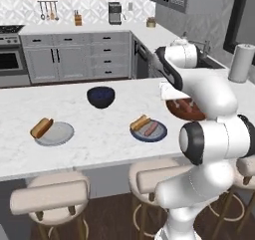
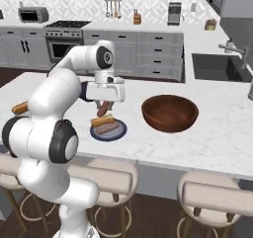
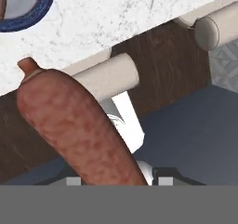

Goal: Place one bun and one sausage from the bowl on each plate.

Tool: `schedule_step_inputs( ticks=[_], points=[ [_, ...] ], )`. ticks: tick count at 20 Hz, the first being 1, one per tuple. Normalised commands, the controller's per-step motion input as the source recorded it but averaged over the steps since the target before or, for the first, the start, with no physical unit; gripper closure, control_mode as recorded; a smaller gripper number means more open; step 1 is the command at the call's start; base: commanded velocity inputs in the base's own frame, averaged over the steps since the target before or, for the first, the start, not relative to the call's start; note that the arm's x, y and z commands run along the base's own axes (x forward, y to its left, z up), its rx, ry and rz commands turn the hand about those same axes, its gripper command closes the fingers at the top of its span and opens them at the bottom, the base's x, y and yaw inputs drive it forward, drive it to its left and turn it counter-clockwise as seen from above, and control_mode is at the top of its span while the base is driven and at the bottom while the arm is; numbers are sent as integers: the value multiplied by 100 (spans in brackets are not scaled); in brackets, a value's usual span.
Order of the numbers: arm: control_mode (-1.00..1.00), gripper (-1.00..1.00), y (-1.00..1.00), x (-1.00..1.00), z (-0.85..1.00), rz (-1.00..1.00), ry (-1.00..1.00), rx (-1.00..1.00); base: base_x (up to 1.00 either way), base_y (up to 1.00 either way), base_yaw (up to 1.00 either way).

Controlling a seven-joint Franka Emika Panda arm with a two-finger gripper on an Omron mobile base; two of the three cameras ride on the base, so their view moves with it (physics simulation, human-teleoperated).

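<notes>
My gripper (image 2: 104,105) hangs just above the far side of the dark blue plate (image 2: 117,133), shut on a reddish sausage (image 2: 103,107) that points downward. That sausage (image 3: 74,130) looms large in the hand view, with the blue plate's rim (image 3: 28,21) at the upper left. On the blue plate (image 1: 160,134) lie a bun (image 1: 140,122) and another sausage (image 1: 151,129). The light grey plate (image 1: 62,134) at the left carries one bun (image 1: 42,127). The wooden bowl (image 2: 170,112) stands to the right of the blue plate; my arm hides part of the bowl (image 1: 191,113) in the left base view.
A smaller dark bowl (image 1: 101,96) sits farther back on the island. Padded stools (image 1: 50,194) line the island's near edge. A paper towel roll (image 1: 241,62) stands at the far right, and a sink (image 2: 217,66) lies behind the bowl.
</notes>
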Motion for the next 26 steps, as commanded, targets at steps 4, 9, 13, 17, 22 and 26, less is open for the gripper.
schedule_step_inputs(
  ticks=[4, 9, 13, 17, 22, 26],
  points=[
    [100, 100, 0, 0, 0, 0, 0, 0, 0, 100, -12],
    [100, 100, 0, 0, 0, 0, 0, 0, 7, 100, -12],
    [100, 100, 0, 0, 0, 0, 0, 0, 39, 100, -14],
    [100, 100, 0, 0, 0, 0, 0, 0, 67, 68, -17],
    [-100, 100, 8, 33, 0, -6, 0, 0, 60, 19, -12],
    [-100, 100, 37, 66, -46, -14, 0, 0, 0, 0, 0]
  ],
)
